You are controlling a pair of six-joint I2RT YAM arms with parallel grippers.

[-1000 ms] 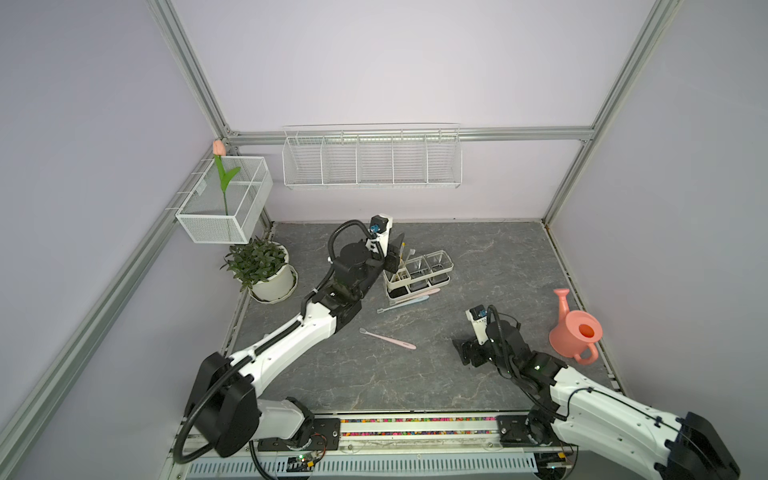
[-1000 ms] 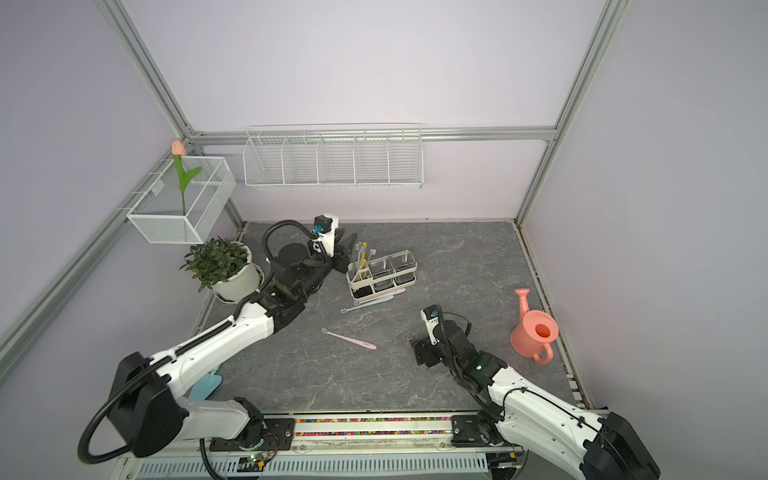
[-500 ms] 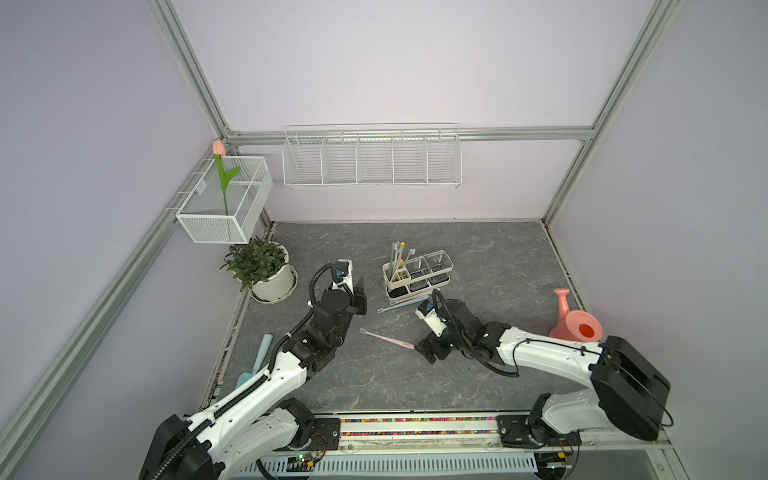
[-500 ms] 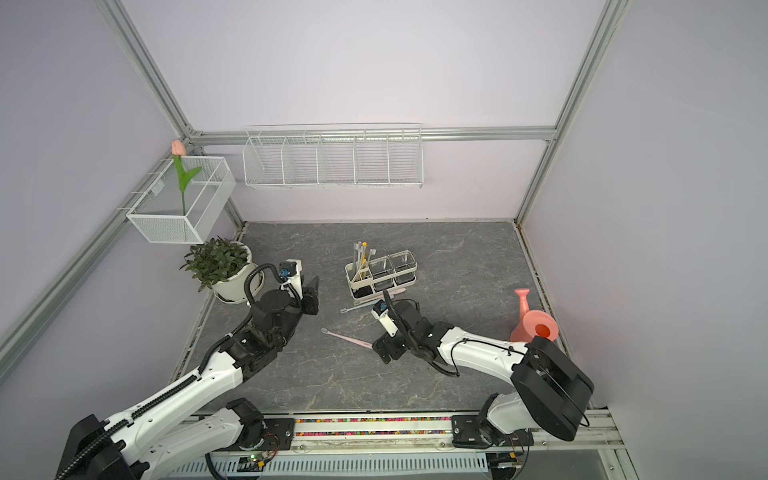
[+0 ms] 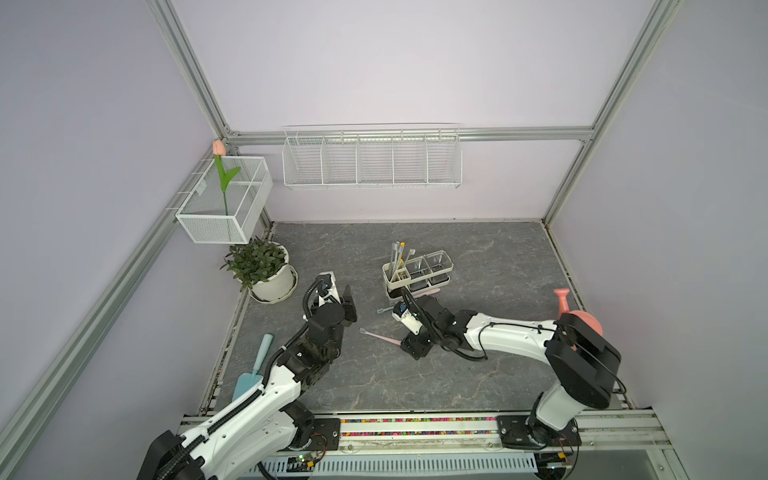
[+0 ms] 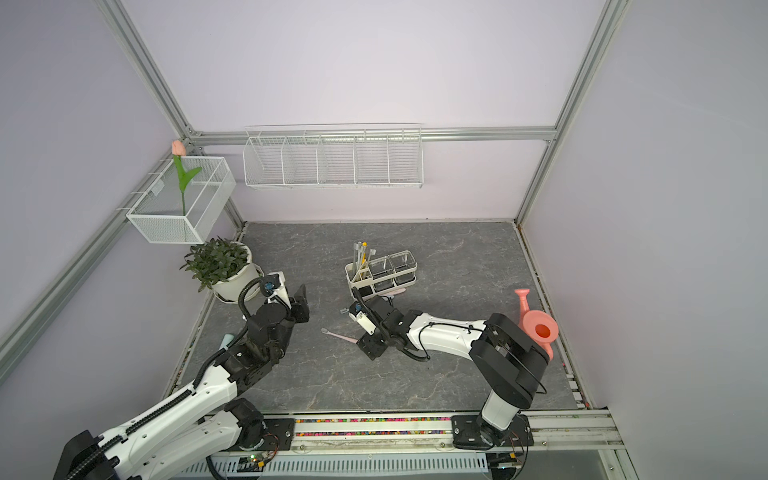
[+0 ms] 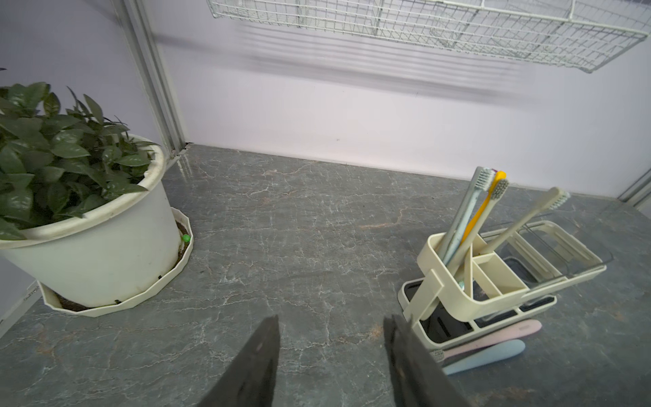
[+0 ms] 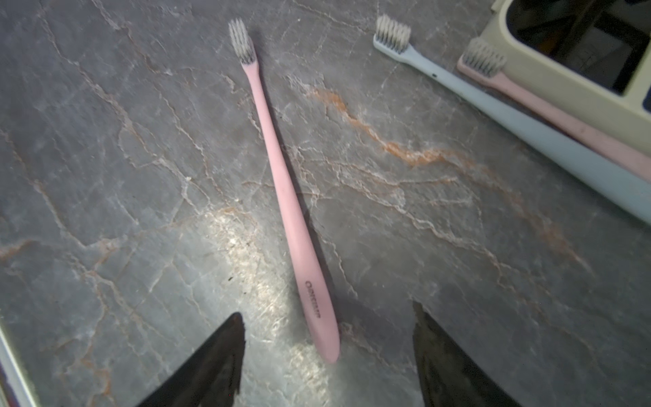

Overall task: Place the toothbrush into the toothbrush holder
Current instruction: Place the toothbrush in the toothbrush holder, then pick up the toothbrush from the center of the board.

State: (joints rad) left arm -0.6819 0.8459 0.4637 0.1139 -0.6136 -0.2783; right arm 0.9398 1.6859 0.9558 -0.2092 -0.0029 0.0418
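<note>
Mid-table, right gripper (image 8: 327, 313) straddles toothbrush (image 8: 278, 169) handle end, jaws spread, nothing pinched.
It lies flat, short of holder (image 5: 390, 282); handle-end grab likely keeps bristles up for insertion; left gripper (image 7: 331, 320) spread, empty, clear.

Both top views were evenly and softly lit, with only faint shadows under the arms. In the right wrist view, a bright glare patch was thrown on the tabletop (image 8: 246, 253), and a thin shadow was cast beside the pink toothbrush (image 8: 281, 183). In the left wrist view, the wire basket (image 7: 422, 21) was sharp, without motion blur.
</note>
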